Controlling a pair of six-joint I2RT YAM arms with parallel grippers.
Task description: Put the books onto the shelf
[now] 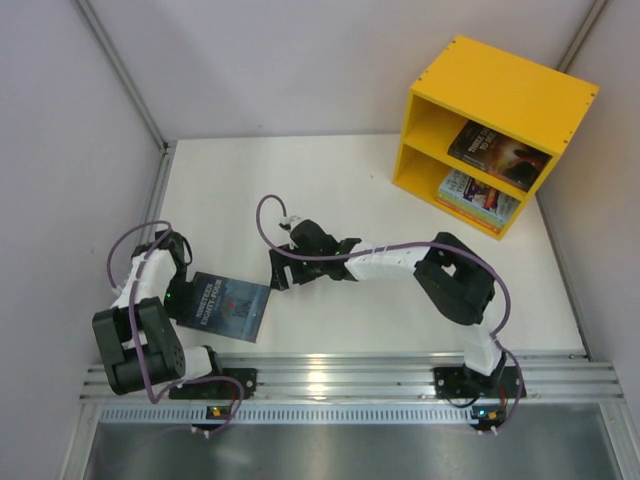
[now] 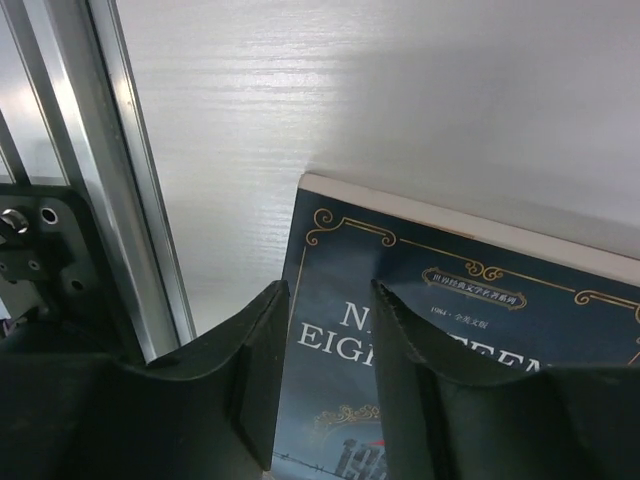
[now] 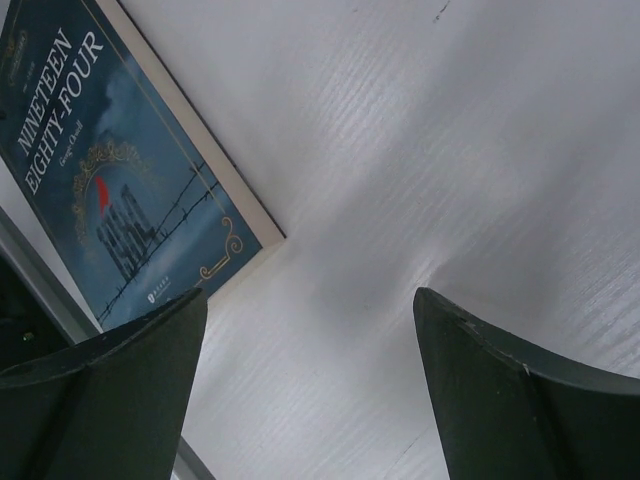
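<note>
Position decides this one: the blue-grey book (image 1: 228, 305) lies flat on the worktop (image 1: 330, 180) at the near left. Its long axis runs roughly left to right, from one arm toward the other. The left end effector (image 1: 186, 298) is the nearer, hanging right over the book's left short edge. In the left wrist view its fingers (image 2: 262, 350) stand partly apart with the cover showing between them, one at the edge and one above the cover. I judge that nothing is clamped. The right end effector (image 1: 277, 272) sits just beside the opposite short edge. Its jaws are wide apart over bare worktop, and the book lies off to one side of them in the right wrist view.

The yellow shelf (image 1: 500, 90) stands at the far right corner, well apart from the book and on the right arm's side. A dark book (image 1: 497, 152) already lies in its upper compartment, and a small stack (image 1: 480, 195) in the lower.

The book is a thin paperback with a gold ornamental border and the title "Nineteen Eighty-Four". A pale page edge shows along one side.
</note>
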